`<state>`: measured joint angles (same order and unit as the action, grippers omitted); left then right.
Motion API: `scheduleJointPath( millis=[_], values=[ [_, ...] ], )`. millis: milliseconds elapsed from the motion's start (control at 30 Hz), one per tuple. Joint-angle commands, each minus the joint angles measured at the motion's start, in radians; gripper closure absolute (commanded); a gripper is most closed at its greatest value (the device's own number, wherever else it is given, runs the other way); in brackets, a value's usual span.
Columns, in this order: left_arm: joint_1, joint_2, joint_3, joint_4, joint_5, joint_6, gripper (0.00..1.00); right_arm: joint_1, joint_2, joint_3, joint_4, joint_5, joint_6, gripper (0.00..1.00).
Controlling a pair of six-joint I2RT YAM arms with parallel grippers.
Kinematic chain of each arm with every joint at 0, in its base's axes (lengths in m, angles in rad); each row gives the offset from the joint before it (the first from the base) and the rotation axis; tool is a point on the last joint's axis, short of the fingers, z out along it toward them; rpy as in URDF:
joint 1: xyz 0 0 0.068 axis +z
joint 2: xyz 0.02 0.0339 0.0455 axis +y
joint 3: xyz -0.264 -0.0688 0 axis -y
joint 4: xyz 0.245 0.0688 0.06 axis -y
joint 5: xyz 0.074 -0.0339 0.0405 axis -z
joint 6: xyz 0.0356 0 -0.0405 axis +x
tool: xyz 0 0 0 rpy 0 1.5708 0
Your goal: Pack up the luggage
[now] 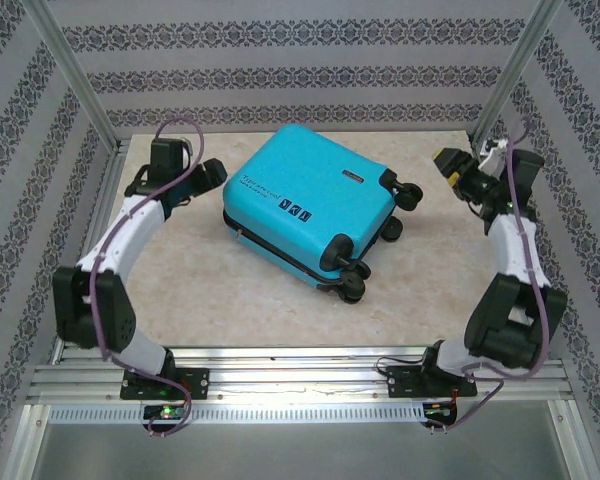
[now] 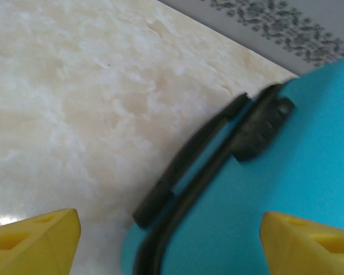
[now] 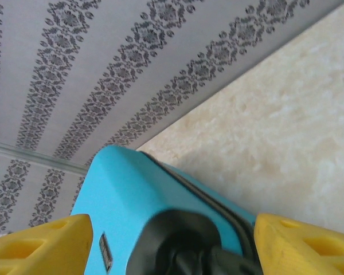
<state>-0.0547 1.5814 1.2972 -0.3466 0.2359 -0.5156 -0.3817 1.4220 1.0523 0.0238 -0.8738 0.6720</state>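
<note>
Currently the small turquoise-blue hard-shell suitcase (image 1: pixel 305 200) lies flat and shut on the beige marbled worktop (image 1: pixel 230 300). It sits in the upper centre of the top view, turned diagonally, with its black wheels (image 1: pixel 352 288) toward the lower right.

The left gripper (image 1: pixel 210 172) is just beside the shell's left corner. Its yellow tips stand far apart at the bottom corners of the left wrist view: jaws open, holding nothing. The right gripper (image 1: pixel 450 165) is at the right of the frame, near the wheel end but apart from it. Its jaws are likewise spread and empty.

Handling (judgement): the shell is rigid, smooth and glossy, so probably slippery, and its flat faces are far too broad to pinch. It is likely light but bulky, and may slide across the worktop if pushed from one side.

Best holds look to be:
- the black bar (image 2: pixel 186 166) along the shell edge in the left wrist view, which looks like a handle;
- the lip at the dark seam (image 1: pixel 280 252) between the two halves, for raising the upper half.

One arm would probably need to brace the case while the other lifts.

Appearance: rounded corners and an even turquoise colour. There are small dark labels (image 1: pixel 295 210) and faint lettering on the upper face. The contents are hidden while it is shut.
</note>
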Motion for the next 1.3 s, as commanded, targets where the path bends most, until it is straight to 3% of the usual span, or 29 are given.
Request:
scheduleJointPath(
  millis=[0,300,600,800,1000,1267],
  values=[
    [0.048,0.100,0.074,0.057,0.106,-0.009,0.20,0.009,-0.136,-0.113,0.058,0.036,0.017,0.22],
    [0.051,0.378,0.263,0.075,0.198,-0.047,0.23,0.157,-0.327,-0.346,0.005,0.063,-0.026,0.19],
    [0.046,0.511,0.303,0.088,0.271,-0.078,0.25,0.241,-0.348,-0.567,0.252,0.089,0.018,0.14],
    [0.027,0.499,0.231,0.130,0.283,-0.094,0.26,0.325,-0.209,-0.585,0.443,0.119,0.059,0.14],
    [0.018,0.450,0.110,0.227,0.308,-0.142,0.27,0.351,-0.033,-0.607,0.840,0.078,0.176,0.13],
    [0.016,0.320,-0.092,0.323,0.296,-0.181,0.28,0.427,0.180,-0.502,1.011,0.001,0.218,0.14]
  ],
)
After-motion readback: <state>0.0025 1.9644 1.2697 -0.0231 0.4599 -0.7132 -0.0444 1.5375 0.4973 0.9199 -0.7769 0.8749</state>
